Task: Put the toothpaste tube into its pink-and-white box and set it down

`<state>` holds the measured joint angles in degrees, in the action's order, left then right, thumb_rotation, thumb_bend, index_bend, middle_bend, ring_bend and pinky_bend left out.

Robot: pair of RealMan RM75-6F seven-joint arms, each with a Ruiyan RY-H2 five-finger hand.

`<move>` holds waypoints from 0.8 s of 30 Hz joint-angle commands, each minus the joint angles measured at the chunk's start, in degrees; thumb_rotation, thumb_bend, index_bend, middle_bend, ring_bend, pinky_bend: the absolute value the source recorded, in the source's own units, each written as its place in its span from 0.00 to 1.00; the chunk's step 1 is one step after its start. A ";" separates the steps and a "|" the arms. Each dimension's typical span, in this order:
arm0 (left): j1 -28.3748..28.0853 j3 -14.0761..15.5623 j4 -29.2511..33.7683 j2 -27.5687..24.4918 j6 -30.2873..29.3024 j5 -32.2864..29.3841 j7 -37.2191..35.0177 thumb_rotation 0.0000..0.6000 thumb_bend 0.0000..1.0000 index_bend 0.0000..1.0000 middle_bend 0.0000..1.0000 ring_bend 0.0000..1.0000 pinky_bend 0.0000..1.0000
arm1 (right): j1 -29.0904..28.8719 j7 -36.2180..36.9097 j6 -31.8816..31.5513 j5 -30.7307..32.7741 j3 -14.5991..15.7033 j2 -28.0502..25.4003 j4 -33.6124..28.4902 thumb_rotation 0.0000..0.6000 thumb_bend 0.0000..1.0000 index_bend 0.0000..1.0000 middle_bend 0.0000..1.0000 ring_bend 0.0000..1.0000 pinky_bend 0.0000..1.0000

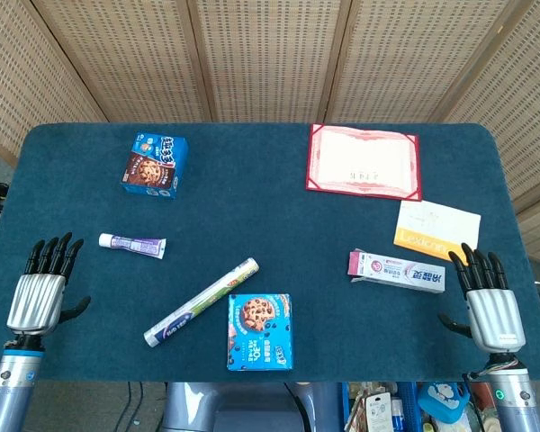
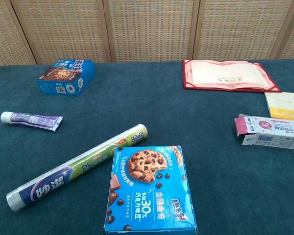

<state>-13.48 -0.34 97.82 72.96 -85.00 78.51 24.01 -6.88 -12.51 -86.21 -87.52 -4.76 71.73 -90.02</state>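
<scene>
The toothpaste tube [image 1: 132,244] [image 2: 31,120], white and purple with a white cap, lies flat on the left part of the blue table. The pink-and-white box [image 1: 397,270] [image 2: 270,130] lies on the right side with its left end flap open. My left hand [image 1: 43,288] hovers over the table's front left edge, fingers apart and holding nothing, below and left of the tube. My right hand [image 1: 489,295] hovers at the front right, fingers apart and empty, just right of the box. Neither hand shows in the chest view.
A roll of plastic wrap [image 1: 201,301] and a blue cookie box [image 1: 260,331] lie near the front middle. Another blue cookie box [image 1: 155,166] sits at the back left. A red-bordered certificate [image 1: 364,160] and a yellow-and-white card [image 1: 436,229] lie at the back right.
</scene>
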 commanded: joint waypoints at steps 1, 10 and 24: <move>0.06 -0.06 -0.05 0.12 0.21 0.10 0.26 1.00 0.23 0.00 0.00 0.00 0.00 | 0.05 0.07 -0.08 -0.09 0.05 -0.10 -0.04 1.00 0.09 0.01 0.00 0.00 0.00; 0.24 -0.57 0.21 0.27 0.64 0.51 0.48 1.00 0.23 0.00 0.00 0.00 0.00 | 0.31 0.45 -0.31 -0.63 0.50 -0.55 -0.56 1.00 0.09 0.01 0.00 0.00 0.00; 0.22 -1.42 -0.16 0.06 1.98 0.28 -0.35 1.00 0.23 0.00 0.00 0.00 0.00 | 0.56 -0.16 -0.49 -1.13 0.96 -0.47 -1.13 1.00 0.09 0.01 0.00 0.00 0.00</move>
<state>-13.26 -1.76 97.64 73.02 -83.02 78.78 23.66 -6.32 -12.68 -86.70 -88.66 -3.81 71.25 -91.15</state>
